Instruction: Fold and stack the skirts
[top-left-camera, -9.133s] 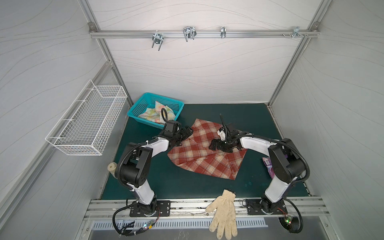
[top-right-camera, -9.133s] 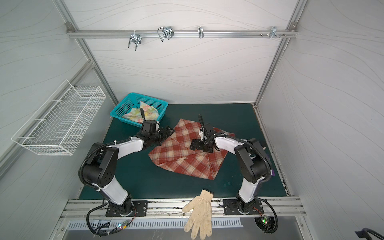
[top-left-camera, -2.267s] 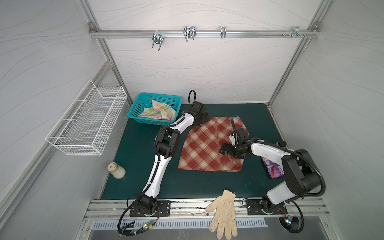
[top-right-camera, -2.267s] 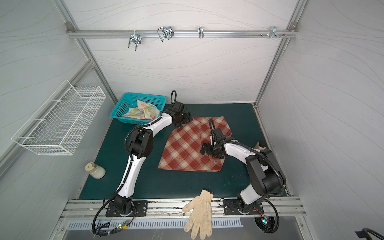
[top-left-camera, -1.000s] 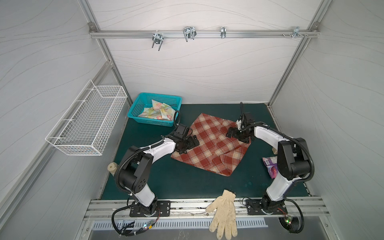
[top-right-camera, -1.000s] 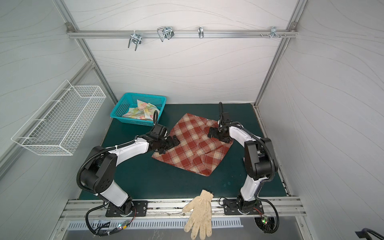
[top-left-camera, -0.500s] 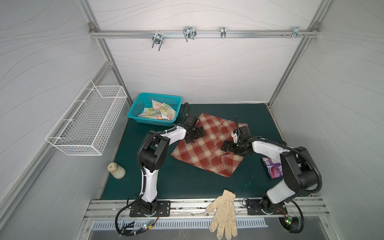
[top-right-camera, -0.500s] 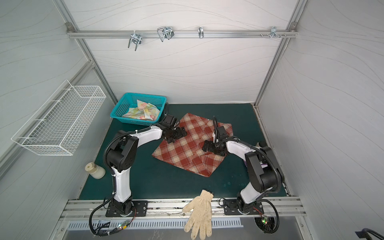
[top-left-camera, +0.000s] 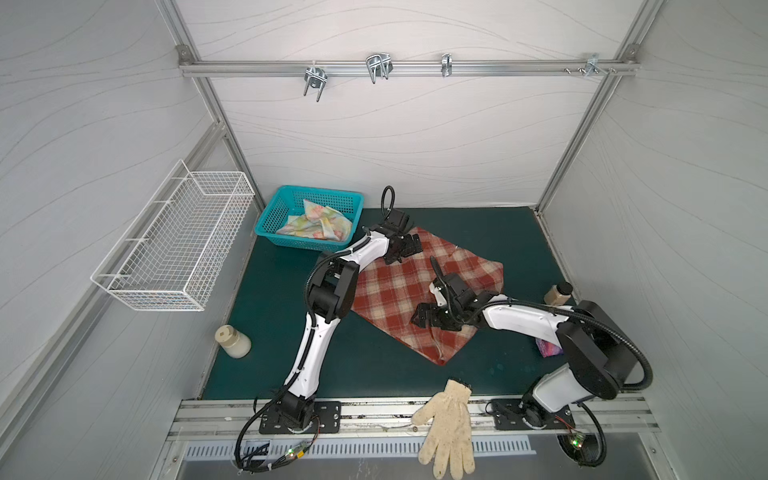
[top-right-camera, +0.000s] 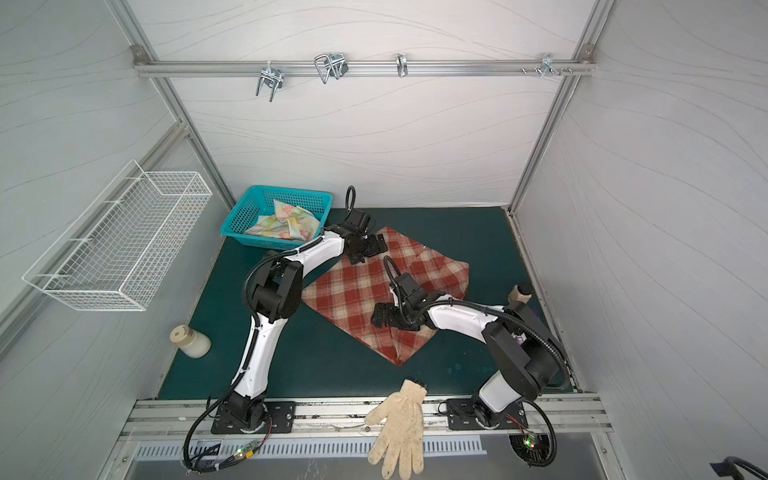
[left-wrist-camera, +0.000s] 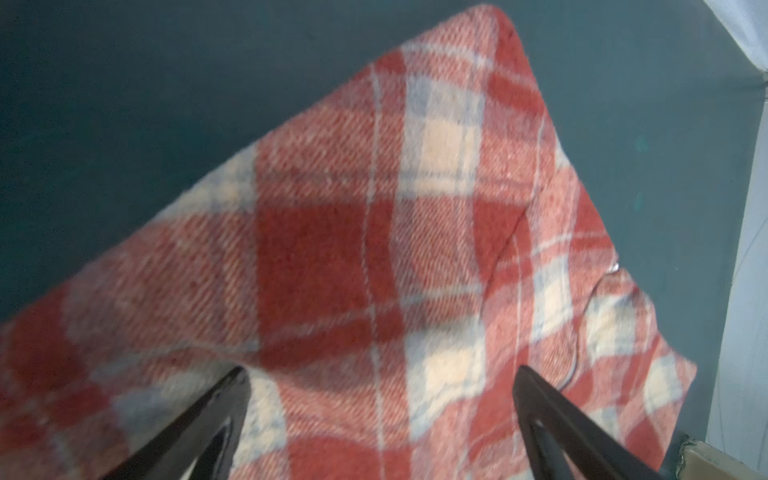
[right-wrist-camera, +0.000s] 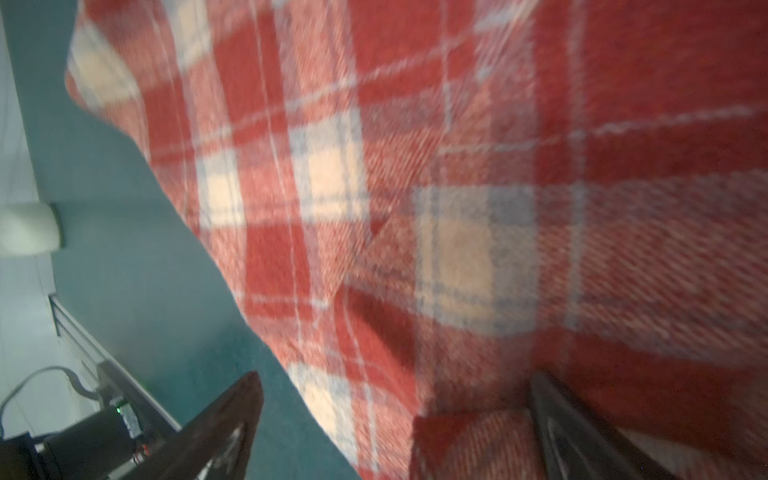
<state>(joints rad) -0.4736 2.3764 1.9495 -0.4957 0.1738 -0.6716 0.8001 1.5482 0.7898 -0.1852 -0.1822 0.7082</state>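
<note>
The rust-red and cream plaid skirt (top-left-camera: 395, 291) (top-right-camera: 349, 295) lies spread on the green mat, with a crease near its front corner. My left gripper (top-left-camera: 405, 249) (top-right-camera: 370, 247) hovers open over its back corner; the left wrist view shows plaid cloth (left-wrist-camera: 374, 249) under the spread jaws of the left gripper (left-wrist-camera: 380, 374). My right gripper (top-left-camera: 428, 320) (top-right-camera: 384, 316) is open low over the skirt's front right part. In the right wrist view the right gripper (right-wrist-camera: 397, 378) straddles the skirt's edge (right-wrist-camera: 332, 395). The pastel flowered skirt (top-left-camera: 316, 224) (top-right-camera: 286, 224) lies crumpled in the teal basket (top-left-camera: 272, 212).
A cream knitted glove (top-left-camera: 446, 424) lies over the front rail. One jar (top-left-camera: 232, 340) stands at the mat's left edge, another jar (top-left-camera: 557, 293) at its right edge, near a purple packet (top-left-camera: 548, 347). A white wire basket (top-left-camera: 178, 241) hangs on the left wall.
The right gripper has moved toward the front and left across the plaid skirt. The left gripper has shifted slightly toward the back corner. Both stay open.
</note>
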